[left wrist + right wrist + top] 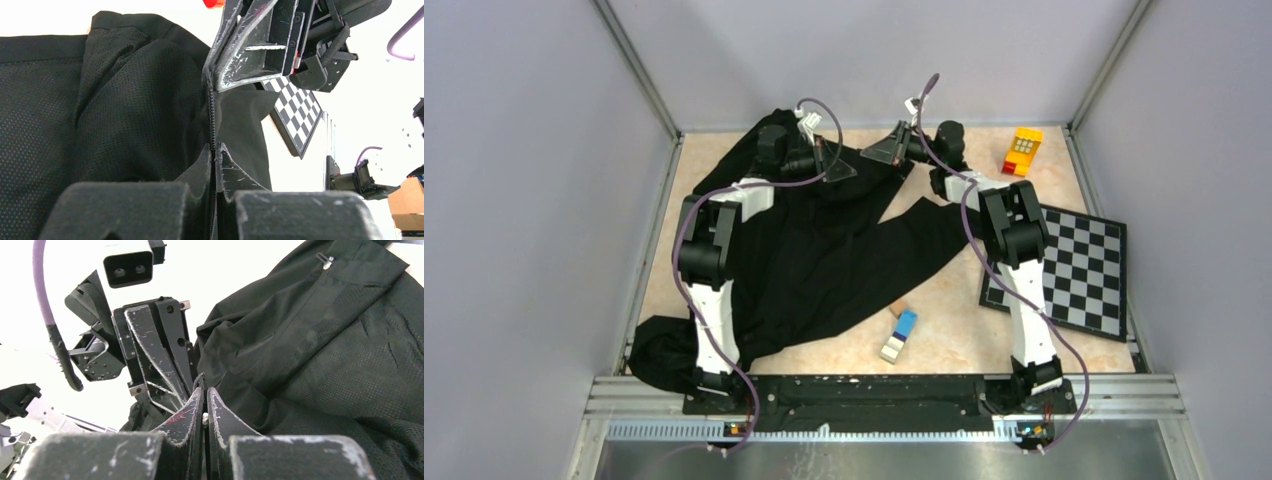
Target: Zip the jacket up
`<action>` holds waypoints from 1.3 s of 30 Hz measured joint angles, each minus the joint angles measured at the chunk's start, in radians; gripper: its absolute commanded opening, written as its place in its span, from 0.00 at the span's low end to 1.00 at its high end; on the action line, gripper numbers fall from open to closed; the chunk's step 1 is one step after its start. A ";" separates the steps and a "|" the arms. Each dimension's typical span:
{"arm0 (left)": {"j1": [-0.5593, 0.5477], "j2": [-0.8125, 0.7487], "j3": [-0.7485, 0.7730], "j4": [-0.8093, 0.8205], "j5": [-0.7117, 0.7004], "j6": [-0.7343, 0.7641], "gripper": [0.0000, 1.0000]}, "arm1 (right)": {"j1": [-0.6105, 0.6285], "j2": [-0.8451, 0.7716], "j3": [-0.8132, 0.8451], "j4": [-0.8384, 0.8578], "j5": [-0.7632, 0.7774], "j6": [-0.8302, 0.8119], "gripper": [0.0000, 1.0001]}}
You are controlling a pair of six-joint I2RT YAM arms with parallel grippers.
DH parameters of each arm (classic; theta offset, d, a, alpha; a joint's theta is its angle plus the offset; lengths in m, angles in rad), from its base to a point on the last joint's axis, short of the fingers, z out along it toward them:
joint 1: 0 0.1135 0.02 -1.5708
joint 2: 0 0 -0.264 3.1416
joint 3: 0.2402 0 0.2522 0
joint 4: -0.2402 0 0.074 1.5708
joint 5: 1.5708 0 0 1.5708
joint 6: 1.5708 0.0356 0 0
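Observation:
The black jacket [824, 260] lies rumpled from the far middle of the table to the near left corner. My left gripper [839, 168] and right gripper [882, 150] face each other close together at its far edge. In the left wrist view the left gripper [215, 148] is shut on the jacket's zipper track [213, 115], which runs up to the right gripper's fingers [240, 55]. In the right wrist view the right gripper [203, 390] is shut on the jacket's zipper edge, with a small silvery piece [204, 416] between its jaws. Mesh lining [340, 355] shows beside it.
A black-and-white chequered board [1064, 270] lies at the right. A yellow and red toy block [1023, 151] stands at the far right. A blue and white block [900, 335] lies near the middle front. Grey walls enclose the table. A pocket zip pull [325, 260] shows on the jacket.

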 measured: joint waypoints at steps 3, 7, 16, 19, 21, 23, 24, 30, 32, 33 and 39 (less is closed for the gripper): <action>0.005 0.002 0.000 0.029 0.000 -0.024 0.00 | 0.000 0.000 0.000 0.032 0.000 0.018 0.17; 0.013 0.002 -0.015 0.095 0.005 -0.069 0.00 | 0.000 0.000 0.000 0.108 -0.005 0.059 0.21; 0.021 0.002 -0.043 0.174 0.019 -0.138 0.00 | 0.000 0.001 0.000 0.201 -0.012 0.106 0.27; 0.024 0.002 -0.056 0.212 0.026 -0.175 0.00 | 0.000 0.003 0.000 0.202 -0.014 0.101 0.32; 0.028 0.004 -0.059 0.239 0.034 -0.200 0.00 | 0.000 0.004 -0.002 0.202 -0.014 0.093 0.35; 0.031 0.009 -0.061 0.271 0.039 -0.224 0.00 | 0.000 0.007 -0.007 0.200 -0.013 0.079 0.35; 0.032 0.011 -0.064 0.283 0.040 -0.233 0.00 | 0.000 0.010 -0.007 0.199 -0.014 0.071 0.35; 0.032 0.011 -0.072 0.321 0.043 -0.272 0.00 | 0.001 0.036 -0.006 0.187 -0.014 0.056 0.34; 0.032 0.011 -0.072 0.328 0.042 -0.279 0.00 | 0.003 0.039 -0.006 0.192 -0.014 0.061 0.31; 0.033 0.011 -0.072 0.330 0.043 -0.283 0.00 | 0.005 0.039 -0.006 0.197 -0.013 0.065 0.30; 0.033 0.026 -0.072 0.349 0.043 -0.301 0.00 | 0.016 0.048 -0.004 0.269 -0.007 0.113 0.13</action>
